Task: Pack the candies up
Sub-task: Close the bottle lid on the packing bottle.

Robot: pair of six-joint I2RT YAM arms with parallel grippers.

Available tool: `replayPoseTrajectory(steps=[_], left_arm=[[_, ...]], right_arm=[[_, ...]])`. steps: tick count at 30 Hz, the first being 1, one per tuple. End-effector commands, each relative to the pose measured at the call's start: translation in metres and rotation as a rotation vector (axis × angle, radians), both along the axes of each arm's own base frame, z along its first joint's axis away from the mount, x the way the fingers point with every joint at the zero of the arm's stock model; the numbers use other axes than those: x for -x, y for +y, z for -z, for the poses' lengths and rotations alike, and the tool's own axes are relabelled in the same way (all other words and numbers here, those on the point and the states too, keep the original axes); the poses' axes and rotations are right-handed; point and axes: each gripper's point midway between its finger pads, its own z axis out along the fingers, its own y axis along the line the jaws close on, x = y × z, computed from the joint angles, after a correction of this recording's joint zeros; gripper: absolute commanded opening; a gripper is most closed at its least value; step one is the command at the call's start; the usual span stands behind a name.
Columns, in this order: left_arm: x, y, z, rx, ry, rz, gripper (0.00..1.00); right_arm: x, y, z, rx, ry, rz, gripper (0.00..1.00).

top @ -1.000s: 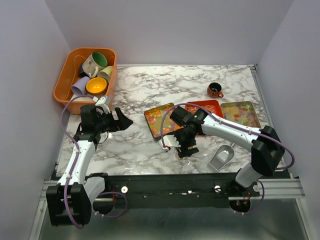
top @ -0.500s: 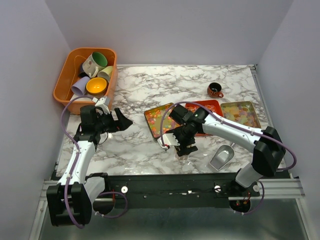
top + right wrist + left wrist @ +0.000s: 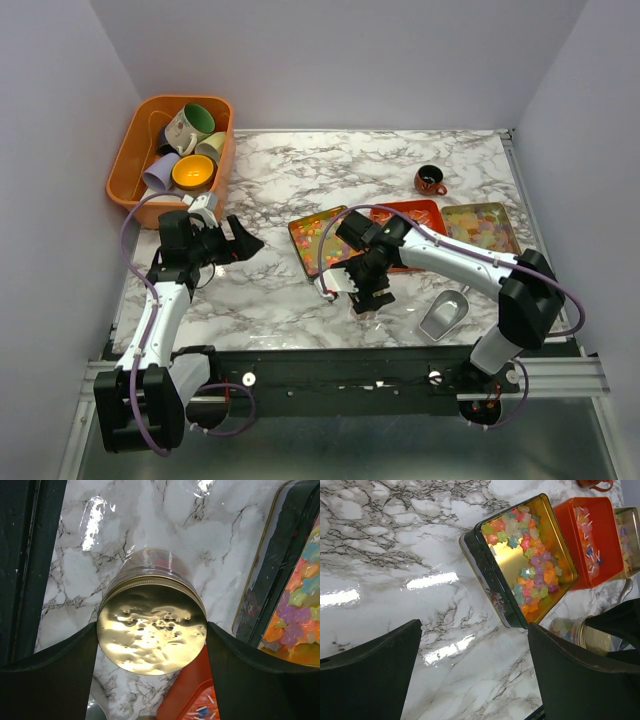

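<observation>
We see the right gripper (image 3: 151, 630) clamped on a gold-lidded jar (image 3: 150, 562) beside the tin (image 3: 490, 580) of candies (image 3: 532, 560), while the left gripper (image 3: 472, 647) hangs spread above the marble table (image 3: 380, 540).

Table (image 3: 300, 180) white marble, dark grey veining; tin (image 3: 502, 597) gold inside, black outside; candies (image 3: 535, 562) mixed pink, orange, green, purple, yellow; tray (image 3: 612, 540) red-orange; jar (image 3: 150, 560) clear glass, lid (image 3: 151, 630) gold, mottled sheen; bin (image 3: 130, 160) orange; mugs (image 3: 193, 172) green, yellow, lilac, cream; small cup (image 3: 430, 180) dark brown-red; scoop (image 3: 443, 315) silver.
</observation>
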Motion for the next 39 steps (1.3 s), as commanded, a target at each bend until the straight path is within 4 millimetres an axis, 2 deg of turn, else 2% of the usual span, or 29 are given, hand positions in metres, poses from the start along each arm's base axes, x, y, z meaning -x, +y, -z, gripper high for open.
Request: replayPoseTrajectory(steps=[1, 13, 24, 28, 29, 34, 39], left_arm=[[0.003, -0.001, 0.0, 0.017, -0.007, 0.007, 0.97], [0.002, -0.001, 0.0, 0.02, -0.01, 0.005, 0.97], [0.003, -0.001, -0.001, 0.02, -0.006, 0.007, 0.97], [0.002, -0.001, -0.002, 0.024, -0.01, 0.01, 0.97], [0.002, -0.001, -0.002, 0.024, -0.011, 0.01, 0.97], [0.003, -0.002, -0.003, 0.027, -0.015, 0.017, 0.97], [0.004, -0.004, -0.004, 0.032, -0.018, 0.023, 0.97]], right_arm=[[0.001, -0.004, 0.009, 0.037, 0.002, -0.013, 0.77], [0.01, -0.019, 0.012, 0.069, 0.01, -0.005, 0.76], [0.012, -0.012, 0.019, 0.025, 0.02, 0.094, 0.79], [0.01, -0.012, 0.012, 0.006, 0.008, 0.123, 0.87], [0.011, -0.011, 0.009, 0.0, 0.008, 0.123, 1.0], [0.009, -0.005, -0.005, -0.034, 0.006, 0.148, 1.0], [0.006, 0.003, -0.029, -0.072, 0.0, 0.158, 1.0]])
